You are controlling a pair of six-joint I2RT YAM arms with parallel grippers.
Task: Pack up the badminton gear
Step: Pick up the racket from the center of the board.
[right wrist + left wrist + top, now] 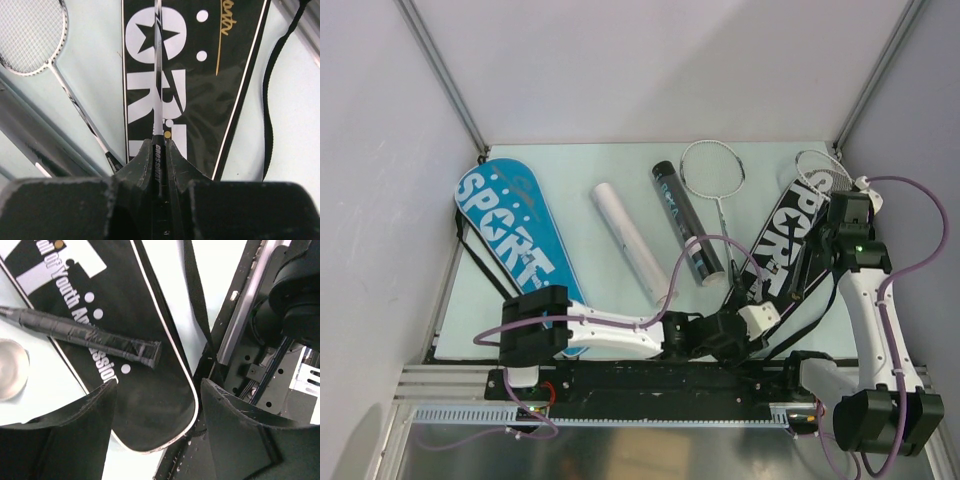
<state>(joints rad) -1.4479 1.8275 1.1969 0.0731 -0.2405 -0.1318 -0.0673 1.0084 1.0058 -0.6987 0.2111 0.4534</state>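
A black "SPORT" cover [788, 238] lies at the right and a blue "SPORT" cover [515, 235] at the left. My right gripper [846, 222] is shut on a thin silver racket's shaft [158, 75], which runs along the black cover [200, 75]. A second silver racket [712, 170] lies beside it [30, 35]; its black handle [100, 337] rests on the cover's near end [150, 405]. My left gripper [157, 412] is open and empty just above that rounded end [740, 338]. A white tube [628, 240] and a black tube [685, 225] lie mid-table. No shuttlecocks or blue-framed rackets show.
The black cover's strap [197, 305] loops over the table's near edge by the metal rail [245, 315]. The black tube's round end cap [10, 367] lies left of my left gripper. White walls close in the table on three sides.
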